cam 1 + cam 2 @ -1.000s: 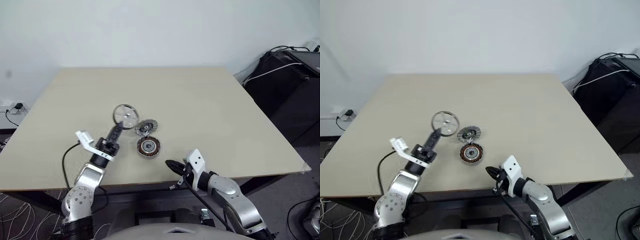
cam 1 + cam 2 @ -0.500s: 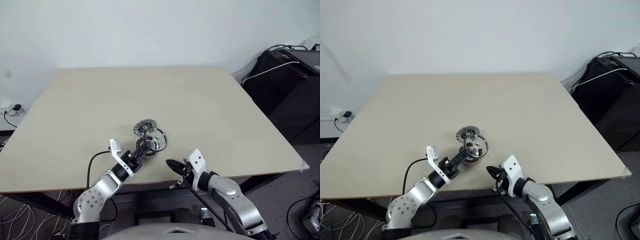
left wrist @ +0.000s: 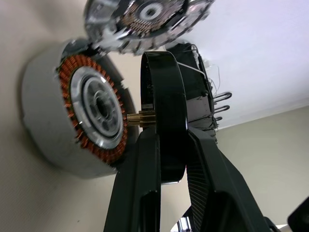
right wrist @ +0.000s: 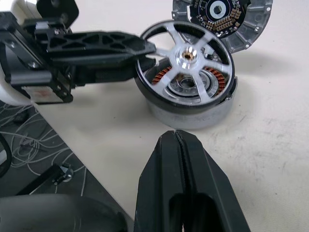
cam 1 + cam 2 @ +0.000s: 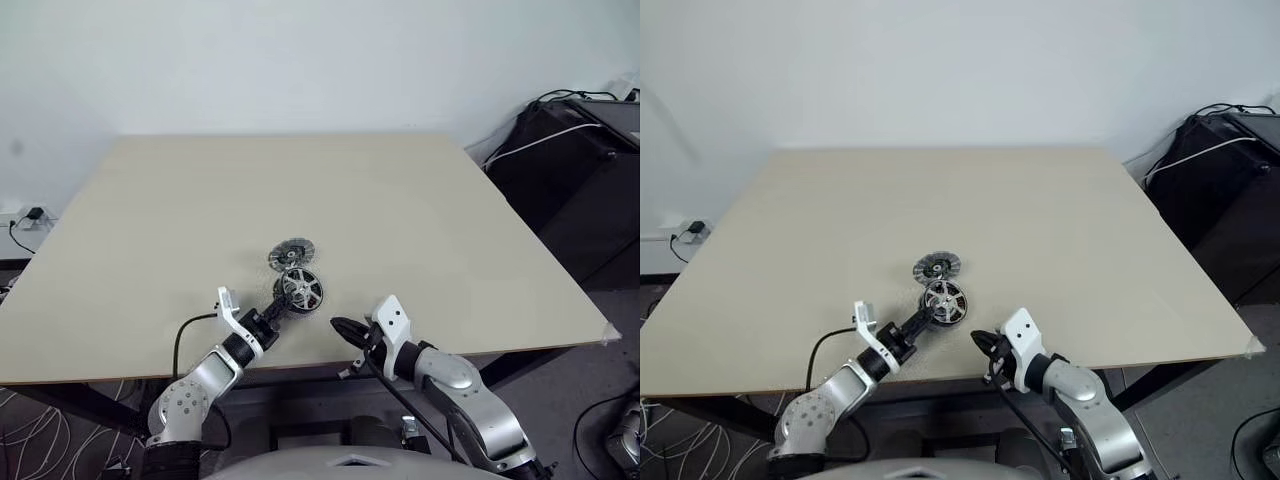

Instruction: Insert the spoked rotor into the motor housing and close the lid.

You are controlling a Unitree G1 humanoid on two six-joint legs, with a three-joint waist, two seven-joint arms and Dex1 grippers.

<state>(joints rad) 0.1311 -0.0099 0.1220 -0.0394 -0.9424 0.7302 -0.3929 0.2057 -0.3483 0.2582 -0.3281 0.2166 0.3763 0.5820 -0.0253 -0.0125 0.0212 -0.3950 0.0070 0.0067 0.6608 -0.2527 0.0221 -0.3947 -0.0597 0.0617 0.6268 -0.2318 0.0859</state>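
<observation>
Table (image 5: 420, 220): pale beige top, the parts gathered near its front edge.

Rotor (image 4: 186, 65): shiny spoked disc with a dark rim, held directly over the housing, nearly level with it. From the left wrist camera it is seen edge-on (image 3: 163, 116), its brass hub pin pointing at the housing's pale centre, with a narrow gap between disc and windings. From the right wrist camera the copper windings show through the spokes.

Left gripper (image 3: 169, 159): its two black fingers (image 3: 137, 183) pinch the rotor by the rim, one finger on each face. It reaches the rotor from the robot's left side, low over the table.

Housing (image 3: 91, 125): round grey body ringed with copper windings, resting flat on the table just under the rotor.

Lid (image 4: 222, 17): dull grey cap with a toothed rim and a dark centre, lying on the table just behind the housing and overlapping its rim in both wrist views; whether they touch cannot be told.

Right gripper (image 4: 177, 137): fingers pressed together, holding nothing, tip pointed at the housing from the near side, just beside it and apart from it, at the table's front edge.
</observation>
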